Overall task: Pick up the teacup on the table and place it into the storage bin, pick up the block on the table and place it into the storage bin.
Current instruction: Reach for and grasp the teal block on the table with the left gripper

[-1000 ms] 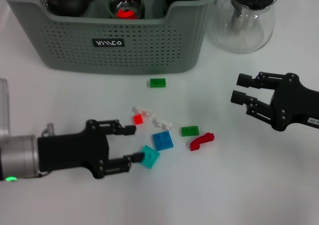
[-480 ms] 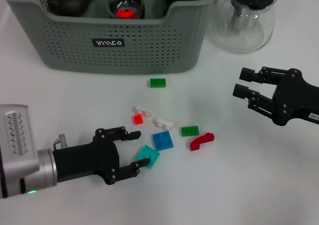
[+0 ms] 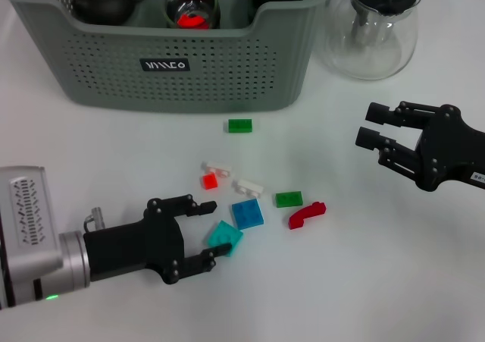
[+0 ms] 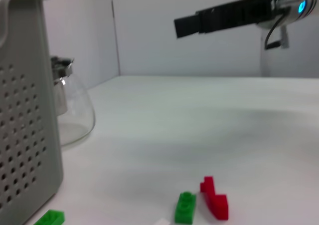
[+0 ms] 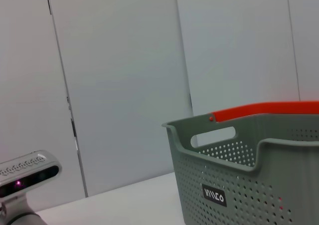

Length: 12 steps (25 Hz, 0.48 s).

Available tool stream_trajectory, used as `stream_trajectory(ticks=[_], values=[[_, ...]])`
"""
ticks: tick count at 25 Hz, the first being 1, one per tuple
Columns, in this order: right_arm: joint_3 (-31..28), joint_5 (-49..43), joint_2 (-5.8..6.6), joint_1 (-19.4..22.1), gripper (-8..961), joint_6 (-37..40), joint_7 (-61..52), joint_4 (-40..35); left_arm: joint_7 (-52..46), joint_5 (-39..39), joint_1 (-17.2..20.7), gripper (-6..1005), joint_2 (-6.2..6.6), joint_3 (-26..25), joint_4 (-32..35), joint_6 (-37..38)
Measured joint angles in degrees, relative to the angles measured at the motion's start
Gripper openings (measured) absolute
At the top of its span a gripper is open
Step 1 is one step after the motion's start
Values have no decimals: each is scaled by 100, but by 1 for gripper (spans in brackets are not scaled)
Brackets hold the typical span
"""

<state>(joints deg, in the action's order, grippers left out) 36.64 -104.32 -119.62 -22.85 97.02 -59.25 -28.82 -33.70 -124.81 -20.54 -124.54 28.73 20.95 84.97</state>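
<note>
Left hand [image 3: 208,231] open at teal block [image 3: 226,237], bin label [image 3: 166,66] perhaps "VIVICO"

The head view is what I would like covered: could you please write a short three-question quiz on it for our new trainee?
1. True or false: the left gripper has its fingers open around a corner of the teal square block.
2. Which lies nearest the large grey-green perforated plastic storage bin? A) red curved block B) blue square block C) small green rectangular block
3. Fill in: the right gripper hovers open in front of the clear glass ____.

Key: 1 true; 2 C; 3 pot.
</note>
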Motion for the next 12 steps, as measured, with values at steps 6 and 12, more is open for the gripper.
stream_trajectory(ticks=[6, 12], values=[[0, -1, 0, -1, 412, 5, -5, 0, 241, 84, -25, 620, -16, 0, -396, -132], [1, -1, 2, -8, 412, 5, -8, 0, 531, 247, 11, 621, -23, -3, -497, -179]])
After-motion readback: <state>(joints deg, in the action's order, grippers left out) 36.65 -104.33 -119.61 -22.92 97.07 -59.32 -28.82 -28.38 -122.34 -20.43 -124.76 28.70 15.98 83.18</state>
